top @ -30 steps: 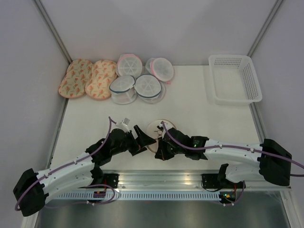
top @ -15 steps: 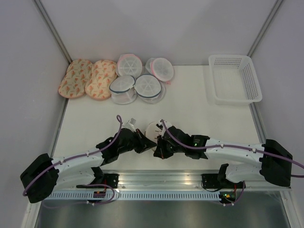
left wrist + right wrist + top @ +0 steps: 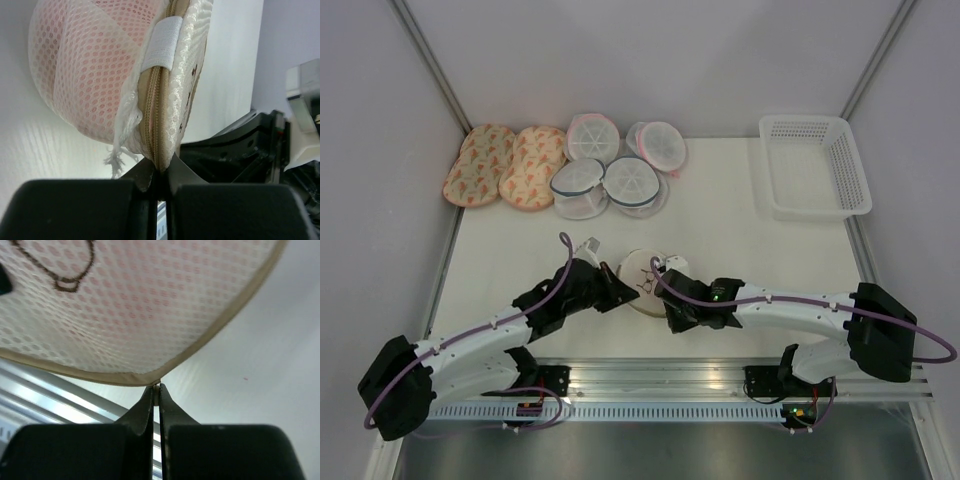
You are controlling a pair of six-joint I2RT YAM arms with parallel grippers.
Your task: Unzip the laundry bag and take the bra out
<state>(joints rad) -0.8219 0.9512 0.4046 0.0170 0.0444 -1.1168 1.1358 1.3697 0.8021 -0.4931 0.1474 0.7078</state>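
Note:
The laundry bag point(image 3: 642, 270), a round peach-beige mesh pouch with a black scribble, sits near the table's front between both arms. My left gripper point(image 3: 618, 292) is shut on its left edge. In the left wrist view the fingertips point(image 3: 159, 172) pinch the beige zipper seam point(image 3: 152, 120), which runs closed up the bag point(image 3: 80, 75). The bra point(image 3: 120, 15) shows only as pink fabric through the mesh. My right gripper point(image 3: 667, 300) is shut on the bag's lower right rim. In the right wrist view its tips point(image 3: 156, 390) clamp a small bit of the beige rim point(image 3: 115, 376).
A white slotted basket point(image 3: 815, 165) stands at the back right. White round mesh pouches point(image 3: 610, 170) and two orange-patterned oval pouches point(image 3: 505, 165) lie along the back left. The right arm's black body point(image 3: 250, 145) is just behind the bag in the left wrist view.
My left gripper moved in to the bag's left edge and shut on its zipper seam. The right gripper kept its grip and shifted along the lower rim; the bag shifted slightly.

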